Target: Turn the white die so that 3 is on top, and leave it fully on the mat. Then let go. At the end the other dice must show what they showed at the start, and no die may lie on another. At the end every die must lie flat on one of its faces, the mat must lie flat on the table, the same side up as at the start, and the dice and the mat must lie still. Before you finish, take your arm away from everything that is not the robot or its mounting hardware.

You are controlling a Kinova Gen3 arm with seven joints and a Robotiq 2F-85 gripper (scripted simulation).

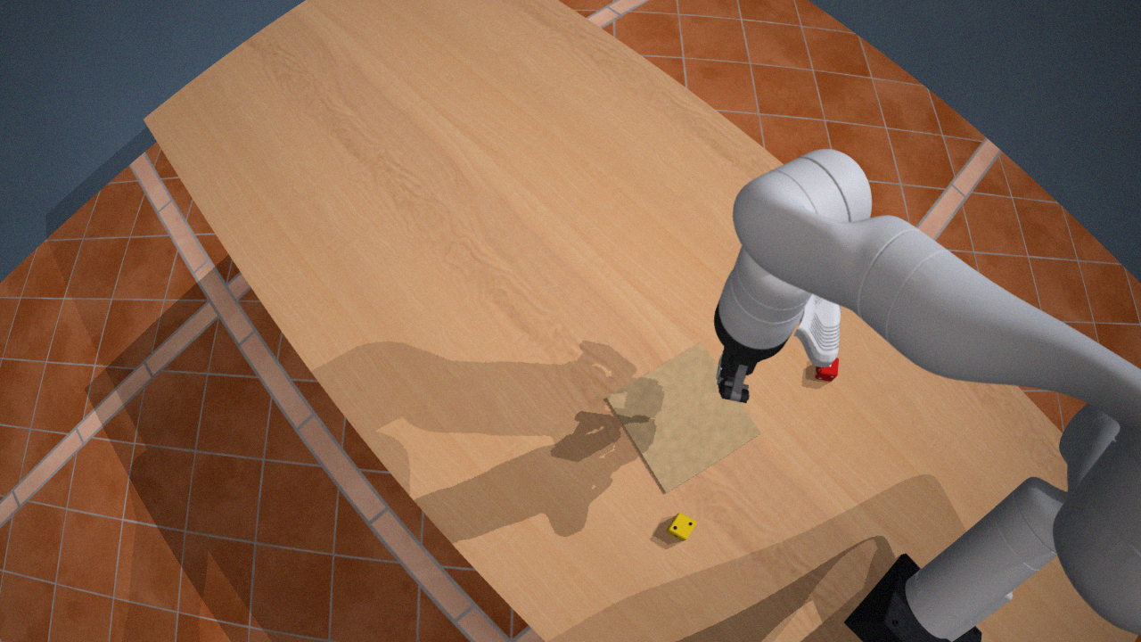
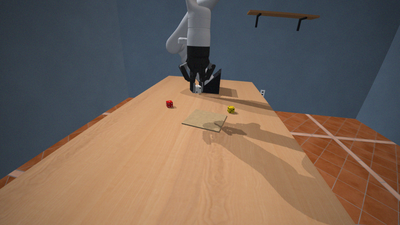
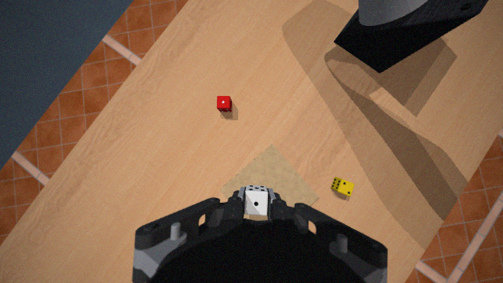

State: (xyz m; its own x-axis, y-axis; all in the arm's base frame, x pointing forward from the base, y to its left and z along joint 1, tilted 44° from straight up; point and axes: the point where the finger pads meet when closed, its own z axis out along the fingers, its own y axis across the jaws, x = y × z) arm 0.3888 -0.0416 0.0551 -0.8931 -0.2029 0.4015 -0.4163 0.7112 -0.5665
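Top view: blue walls and a terracotta tile floor are framing a long wooden table (image 1: pixel 447 199). The arm is reaching in from the right, and the gripper (image 1: pixel 734 390) is hanging above the near part of the tan mat (image 1: pixel 685 431), pointing down. The white die is not showing here, being hidden under the wrist. The red die (image 1: pixel 827 369) is sitting to the right of the tool on bare wood; the yellow die (image 1: pixel 682 526) is lying well off to the tool's side, past the mat's lower edge. The mat has open room on all sides, and neither die is touching it.

Exterior view: a wall shelf (image 2: pixel 282 14) is hanging high on the back wall. The gripper (image 2: pixel 197 88) is pinching the white die (image 2: pixel 197 88) between its fingers, carried well above the table, probably so it can be reoriented in the air without knocking the others. The mat (image 2: pixel 205 119) is lying flat below and forward of the tool, with the red die (image 2: pixel 169 103) and yellow die (image 2: pixel 230 109) flanking it, both apart from its edges.

Wrist view: the white die (image 3: pixel 256 202) is being held with the one-pip face toward the camera and a many-pip face beyond it. The mat (image 3: pixel 271 177) is directly under the tool, so a straight drop looks clear. The red die (image 3: pixel 224 103) is well ahead and the yellow die (image 3: pixel 342 186) is off to the side, just past the mat's corner, the closer hazard.
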